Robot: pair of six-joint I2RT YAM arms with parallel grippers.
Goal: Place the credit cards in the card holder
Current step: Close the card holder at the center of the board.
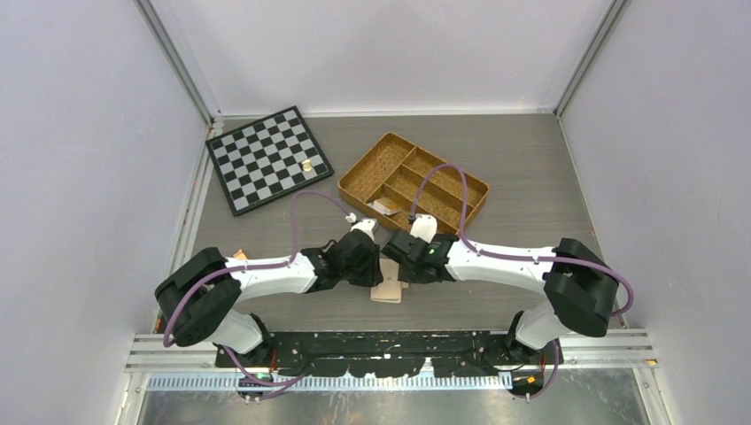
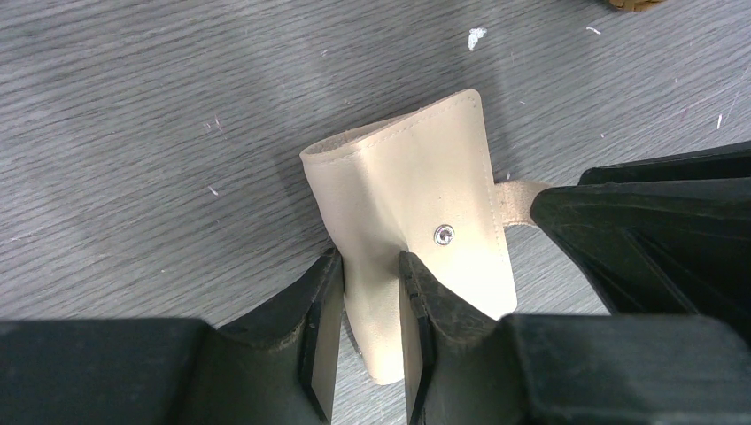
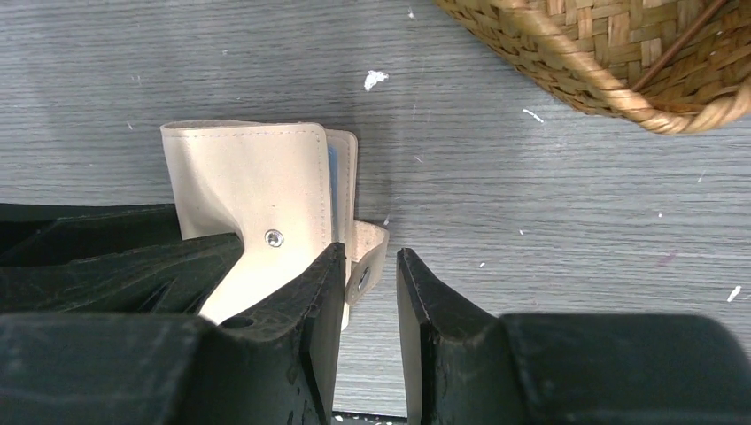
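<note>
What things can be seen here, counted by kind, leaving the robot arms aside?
Chessboard: 1
Wicker divided tray: 1
Card holder: 1
Blue card, edge showing inside the card holder: 1
Small gold-coloured piece on the chessboard: 1
Small packet in the tray: 1
Total: 6

Grey wood-grain table (image 1: 531, 159) with chessboard (image 1: 257, 164), wicker tray (image 1: 365, 160), beige card holder (image 1: 387, 290)

Left end effector (image 2: 370, 276) pinching upright folded card holder (image 2: 416, 177); snap stud (image 2: 444, 234) visible on flap.
</note>
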